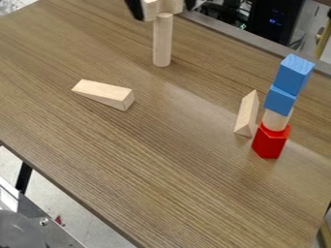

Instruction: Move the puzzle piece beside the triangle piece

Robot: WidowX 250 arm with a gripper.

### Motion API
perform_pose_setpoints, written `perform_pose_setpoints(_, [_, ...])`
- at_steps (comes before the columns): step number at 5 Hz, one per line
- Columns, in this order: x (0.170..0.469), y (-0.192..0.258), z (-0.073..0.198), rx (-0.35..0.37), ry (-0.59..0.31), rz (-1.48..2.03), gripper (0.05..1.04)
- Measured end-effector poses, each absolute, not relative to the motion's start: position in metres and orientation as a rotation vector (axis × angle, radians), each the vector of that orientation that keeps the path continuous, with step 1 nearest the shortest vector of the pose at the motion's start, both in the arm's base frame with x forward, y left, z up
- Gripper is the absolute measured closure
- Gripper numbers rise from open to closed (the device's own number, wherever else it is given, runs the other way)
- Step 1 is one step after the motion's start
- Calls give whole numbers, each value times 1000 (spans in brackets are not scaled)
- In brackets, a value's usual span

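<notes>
Across the table [161, 193], right, a block tower [282, 100] stands just beside the triangle piece [246, 115]; left, a wedge [102, 92]; at top, my jaws [162, 9] grip the puzzle piece [169, 6] over an upright cylinder [162, 41]

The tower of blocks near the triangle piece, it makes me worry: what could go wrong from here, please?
The tower stands close to the triangle piece, so a piece put down between them might knock it over. Also, the upright wooden rod is thin, with a wooden block right at its top beside the gripper; a sideways move could tip it.
</notes>
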State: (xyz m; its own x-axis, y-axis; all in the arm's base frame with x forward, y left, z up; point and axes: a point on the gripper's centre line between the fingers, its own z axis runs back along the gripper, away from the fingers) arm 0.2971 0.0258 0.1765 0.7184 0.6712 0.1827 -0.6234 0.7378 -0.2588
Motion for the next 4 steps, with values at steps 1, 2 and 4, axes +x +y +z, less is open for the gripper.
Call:
perform_pose_setpoints(1, [305,3,181,-205,-259,661,83])
perform_pose_setpoints(2, [309,-8,181,-208,-245,627,84])
perform_pose_setpoints(4, [308,-17,179,-195,-234,615,84])
